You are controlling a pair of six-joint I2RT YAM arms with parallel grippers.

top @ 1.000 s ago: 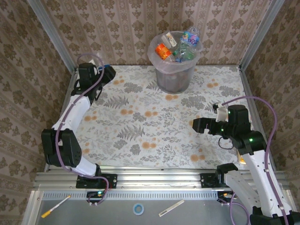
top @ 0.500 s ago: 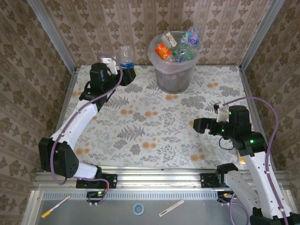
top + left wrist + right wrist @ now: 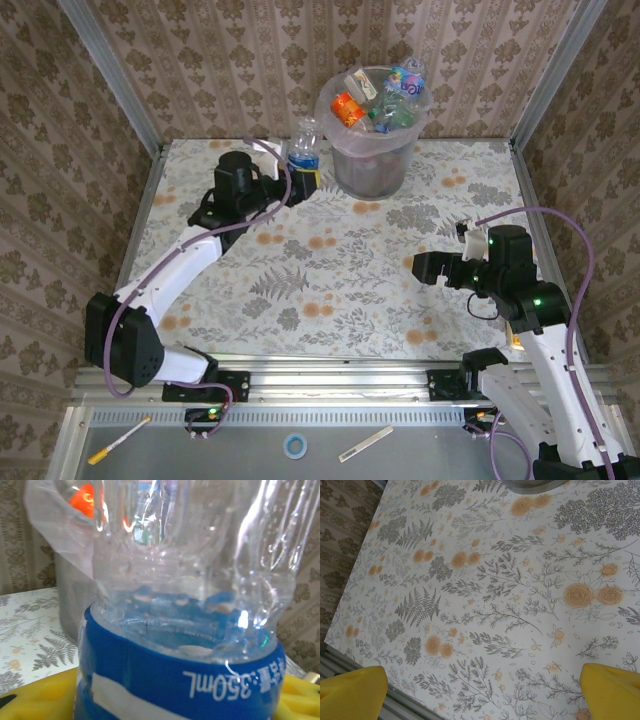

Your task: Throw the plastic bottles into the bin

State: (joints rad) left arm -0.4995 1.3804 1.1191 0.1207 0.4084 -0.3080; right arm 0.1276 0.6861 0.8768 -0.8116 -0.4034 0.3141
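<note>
Just left of the bin (image 3: 372, 165), at the table's (image 3: 330, 260) far side, the left gripper (image 3: 300, 178) clasps a clear blue-labelled bottle (image 3: 304, 150) upside down by its label. Other bottles (image 3: 385, 112) heap the bin. The right gripper (image 3: 420, 267) hangs spread wide and empty over the table's right side.
</note>
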